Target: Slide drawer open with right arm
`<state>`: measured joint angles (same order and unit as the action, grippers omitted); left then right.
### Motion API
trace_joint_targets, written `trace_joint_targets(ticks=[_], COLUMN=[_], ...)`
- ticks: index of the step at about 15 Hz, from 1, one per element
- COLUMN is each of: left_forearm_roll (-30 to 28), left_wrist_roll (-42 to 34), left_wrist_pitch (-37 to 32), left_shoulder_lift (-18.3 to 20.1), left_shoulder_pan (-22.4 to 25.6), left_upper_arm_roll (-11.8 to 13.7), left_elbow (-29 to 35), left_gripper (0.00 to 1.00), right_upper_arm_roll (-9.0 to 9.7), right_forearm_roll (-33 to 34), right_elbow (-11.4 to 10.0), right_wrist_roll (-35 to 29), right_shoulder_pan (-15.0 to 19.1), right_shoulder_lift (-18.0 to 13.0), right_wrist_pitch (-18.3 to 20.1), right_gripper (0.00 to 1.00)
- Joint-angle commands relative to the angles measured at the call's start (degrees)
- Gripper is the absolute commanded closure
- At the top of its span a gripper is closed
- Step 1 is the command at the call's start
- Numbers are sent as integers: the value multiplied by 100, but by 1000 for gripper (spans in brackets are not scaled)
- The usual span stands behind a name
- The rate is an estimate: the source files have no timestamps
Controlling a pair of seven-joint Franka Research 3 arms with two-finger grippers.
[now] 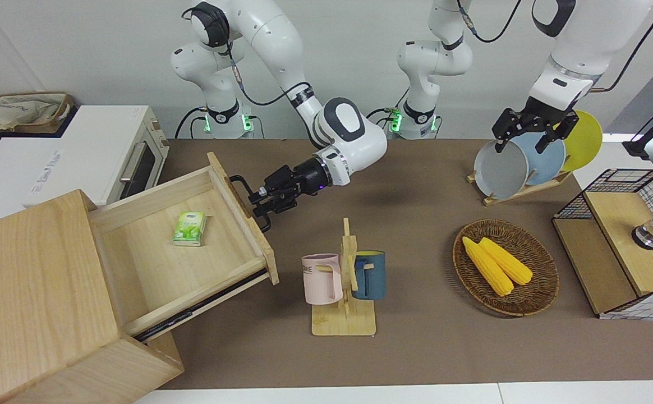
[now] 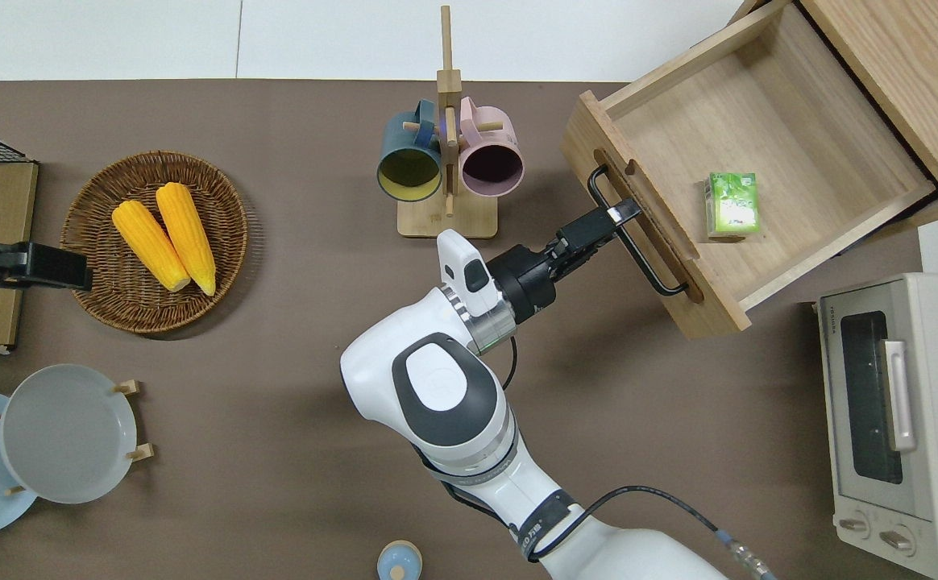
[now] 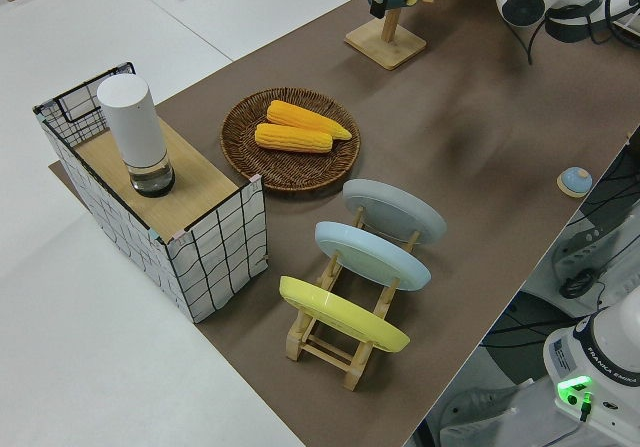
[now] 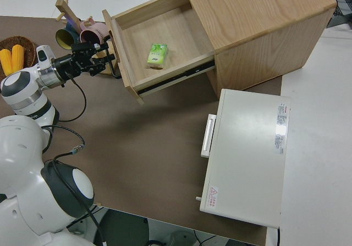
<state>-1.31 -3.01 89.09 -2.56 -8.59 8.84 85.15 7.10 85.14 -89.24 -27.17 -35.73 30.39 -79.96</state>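
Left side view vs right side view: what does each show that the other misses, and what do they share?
Only the left side view shows the plate rack, the wire-mesh rack and the white cylinder on it. Only the right side view shows the open drawer, the green packet in it, the right gripper at the black handle, and the toaster oven. Both show the corn basket and the mug stand.

Pale-wood drawer [image 2: 767,153] — pulled well out of its cabinet [image 1: 29,292] — black bar handle [image 2: 634,238].
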Motion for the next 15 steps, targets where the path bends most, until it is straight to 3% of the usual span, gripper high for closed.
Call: trace_joint_targets(ticks=[1,7,13,15], left_forearm_roll=[78,78,78,78], left_wrist_roll=[-33,-33,-33,-33], left_wrist_pitch=[4,4,4,4], left_shoulder_lift=[-69,-69,-69,-69], left_shoulder_pan=[-99,-99,-99,-99], left_upper_arm_roll=[92,92,92,92], left_elbow=[-112,-112,-112,-112], left_gripper=[2,2,5,2], right_upper_arm_roll=[-51,10,19,10], right_forearm_roll=[3,-602,-2130,-2649], right_elbow=[161,451,1206,1286], right_wrist_roll=[142,-78,-69,-69], right_shoulder_pan=[-110,-197,-250,-224], right_shoulder_lift=[90,72,-147,-366], right_wrist_pitch=[-55,-38,-11,-11], right_gripper=[17,17,17,17])
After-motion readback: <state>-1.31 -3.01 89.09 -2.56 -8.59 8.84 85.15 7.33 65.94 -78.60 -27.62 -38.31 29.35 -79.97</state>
